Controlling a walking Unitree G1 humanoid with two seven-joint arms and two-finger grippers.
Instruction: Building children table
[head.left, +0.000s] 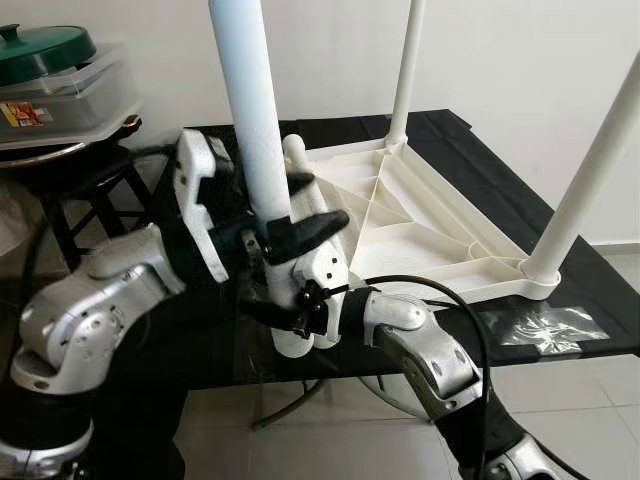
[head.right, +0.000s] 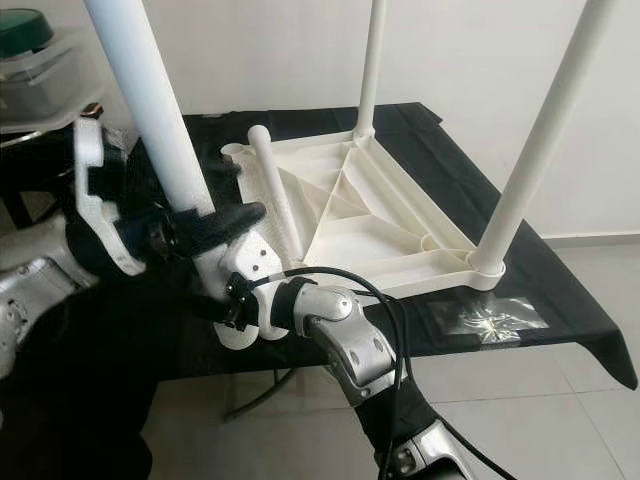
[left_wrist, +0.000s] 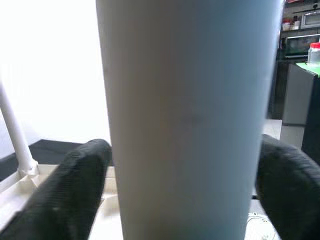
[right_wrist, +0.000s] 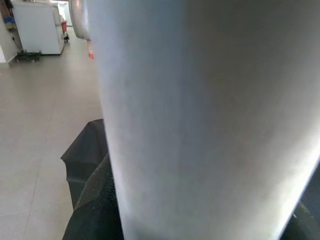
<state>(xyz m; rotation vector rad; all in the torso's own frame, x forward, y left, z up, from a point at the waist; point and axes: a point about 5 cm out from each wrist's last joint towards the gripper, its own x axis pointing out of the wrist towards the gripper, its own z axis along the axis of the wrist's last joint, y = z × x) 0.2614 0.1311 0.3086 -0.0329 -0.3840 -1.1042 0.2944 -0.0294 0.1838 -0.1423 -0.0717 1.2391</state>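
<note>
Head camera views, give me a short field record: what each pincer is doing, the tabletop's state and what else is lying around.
left pincer: open around upright white leg
right pincer: gripping same leg lower down
tabletop: white, upside down on black cloth
legs fitted: two, at far corner and right corner
loose leg: lying on tabletop
small clear bag: on cloth

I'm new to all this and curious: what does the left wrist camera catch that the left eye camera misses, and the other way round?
Left wrist view alone: a red-capped bottle on a green surface and dark kitchen shelves behind. Left eye view alone: a green lid, a clear plastic bag and the right gripper. Both show the left gripper around the near white leg, plus the upturned white tabletop on the black cloth and a far leg standing in its corner.
</note>
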